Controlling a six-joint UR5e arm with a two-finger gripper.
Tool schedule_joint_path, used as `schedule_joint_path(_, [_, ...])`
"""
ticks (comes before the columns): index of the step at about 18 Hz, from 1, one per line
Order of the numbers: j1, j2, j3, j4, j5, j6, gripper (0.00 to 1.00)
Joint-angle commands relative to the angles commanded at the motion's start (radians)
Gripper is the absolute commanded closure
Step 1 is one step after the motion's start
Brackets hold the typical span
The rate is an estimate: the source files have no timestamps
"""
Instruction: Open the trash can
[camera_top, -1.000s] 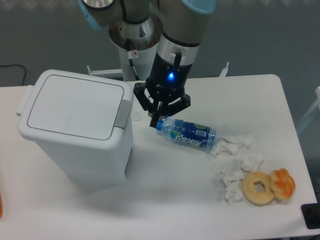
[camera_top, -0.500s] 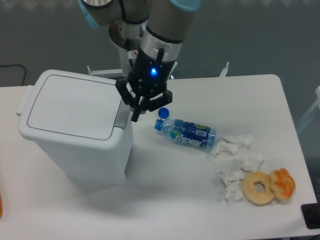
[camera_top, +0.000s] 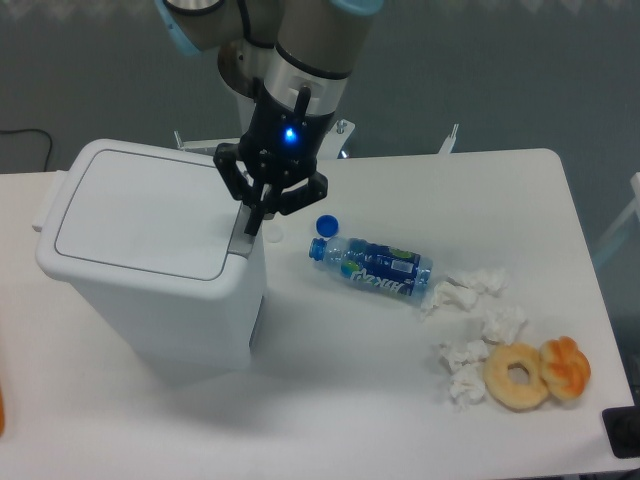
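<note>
Trash can (camera_top: 150, 270) sits left on the tabletop (camera_top: 330, 390), lid flat and shut, so opening isn't done. Claw (camera_top: 253, 222) is at the can's right rim, right over the grey tab (camera_top: 240, 232), fingers close together, gripping nothing; looks ready to press. Bottle (camera_top: 375, 265) and its loose cap (camera_top: 325, 224) lie just right of the can, so little room there; space above the lid is free.

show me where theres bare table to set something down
Bare table runs along the front edge, between the trash can and the tissues. The back right corner behind the bottle is also free. It is crowded around the donuts.
</note>
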Motion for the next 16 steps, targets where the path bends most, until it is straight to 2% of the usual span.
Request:
schedule_joint_path(9, [0.012,0.003,0.012,-0.002,-0.011,0.0,1.0])
schedule_joint_path(10, [0.017,0.006,0.012,-0.002,-0.02,0.0,0.86])
schedule_joint_path(12, [0.035,0.012,0.028,0.014,-0.032,0.002,0.37])
schedule_joint_path(13, [0.044,0.014,0.031,0.029,-0.032,0.008,0.03])
schedule_joint_path(14, [0.048,0.014,0.038,0.046,-0.032,0.006,0.0])
schedule_joint_path(16, [0.054,0.014,0.041,0.054,-0.032,0.008,0.0])
